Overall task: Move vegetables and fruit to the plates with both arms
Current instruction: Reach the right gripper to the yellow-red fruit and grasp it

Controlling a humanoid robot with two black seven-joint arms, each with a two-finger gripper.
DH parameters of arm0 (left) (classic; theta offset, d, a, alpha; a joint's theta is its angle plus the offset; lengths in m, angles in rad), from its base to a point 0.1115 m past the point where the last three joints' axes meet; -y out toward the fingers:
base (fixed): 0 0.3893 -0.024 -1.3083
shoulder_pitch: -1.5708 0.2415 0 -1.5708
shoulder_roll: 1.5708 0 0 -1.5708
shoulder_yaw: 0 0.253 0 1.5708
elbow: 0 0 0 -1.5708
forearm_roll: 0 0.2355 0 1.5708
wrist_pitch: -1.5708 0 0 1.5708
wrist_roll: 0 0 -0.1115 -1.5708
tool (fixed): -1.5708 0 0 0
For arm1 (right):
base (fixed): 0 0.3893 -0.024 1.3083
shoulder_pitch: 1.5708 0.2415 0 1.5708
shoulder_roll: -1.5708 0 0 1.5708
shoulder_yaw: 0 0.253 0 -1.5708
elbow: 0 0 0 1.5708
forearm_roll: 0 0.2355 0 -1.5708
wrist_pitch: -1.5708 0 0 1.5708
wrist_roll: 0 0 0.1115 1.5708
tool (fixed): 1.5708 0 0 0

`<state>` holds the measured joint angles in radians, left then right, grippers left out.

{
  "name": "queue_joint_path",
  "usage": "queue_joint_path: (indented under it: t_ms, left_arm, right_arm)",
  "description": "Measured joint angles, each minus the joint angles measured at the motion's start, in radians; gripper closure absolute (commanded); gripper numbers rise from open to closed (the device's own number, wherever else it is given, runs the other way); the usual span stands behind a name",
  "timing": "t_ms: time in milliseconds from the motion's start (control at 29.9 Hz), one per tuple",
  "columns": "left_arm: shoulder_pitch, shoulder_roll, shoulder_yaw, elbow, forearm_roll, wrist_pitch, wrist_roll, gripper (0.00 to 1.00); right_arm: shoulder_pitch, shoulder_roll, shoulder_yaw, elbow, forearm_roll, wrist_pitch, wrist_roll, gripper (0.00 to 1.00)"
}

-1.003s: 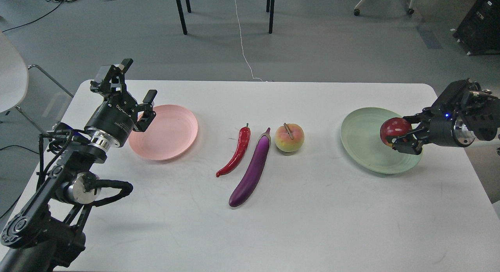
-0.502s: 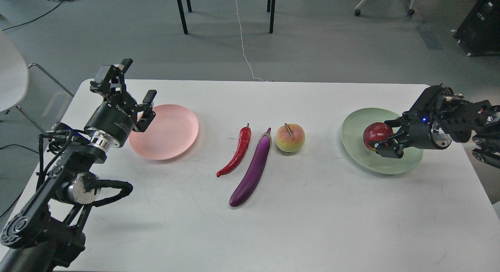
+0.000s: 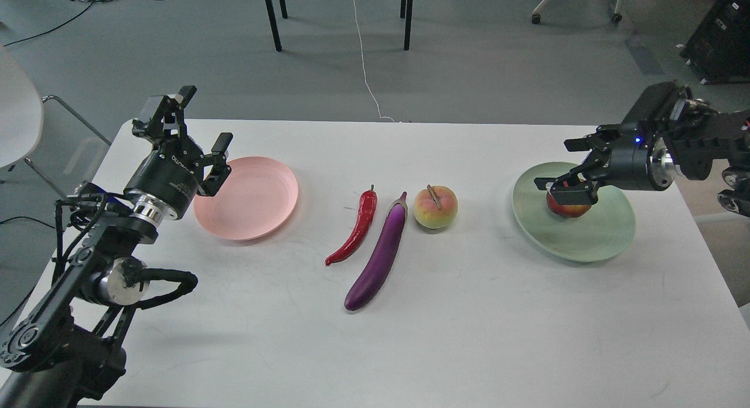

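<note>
The dark-red round fruit [image 3: 567, 207] lies in the pale green plate [image 3: 592, 235] at the right. My right gripper [image 3: 563, 165] is open just above it, its lower finger [image 3: 565, 185] over the fruit's top. The red chili [image 3: 356, 227], the purple eggplant [image 3: 379, 254] and the peach-like fruit [image 3: 435, 206] lie side by side at the table's middle. The pale pink plate [image 3: 252, 198] is at the left and holds nothing. My left gripper [image 3: 204, 122] is open and empty, raised over the pink plate's left rim.
The white table [image 3: 469, 326] has rounded corners. A white chair [image 3: 17, 115] stands off its left edge. Black chair legs [image 3: 271, 18] and a white cable [image 3: 366, 62] are on the floor behind. A dark cabinet [image 3: 723, 33] is at the far right.
My right gripper let go of the dark-red fruit, which now rests in the green plate, and rose with its fingers spread. My left arm barely moved.
</note>
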<state>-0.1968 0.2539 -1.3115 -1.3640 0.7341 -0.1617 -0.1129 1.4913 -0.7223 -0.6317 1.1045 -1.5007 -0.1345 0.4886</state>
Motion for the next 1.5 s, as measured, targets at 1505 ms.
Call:
queue_joint_path:
  t_ms: [1505]
  left_arm:
    - [0.011,-0.067,-0.003,-0.061,-0.016,0.023,-0.005,0.0]
  right_arm:
    - [-0.131,0.54,-0.223,-0.336,0.365,-0.08,0.0,0.02]
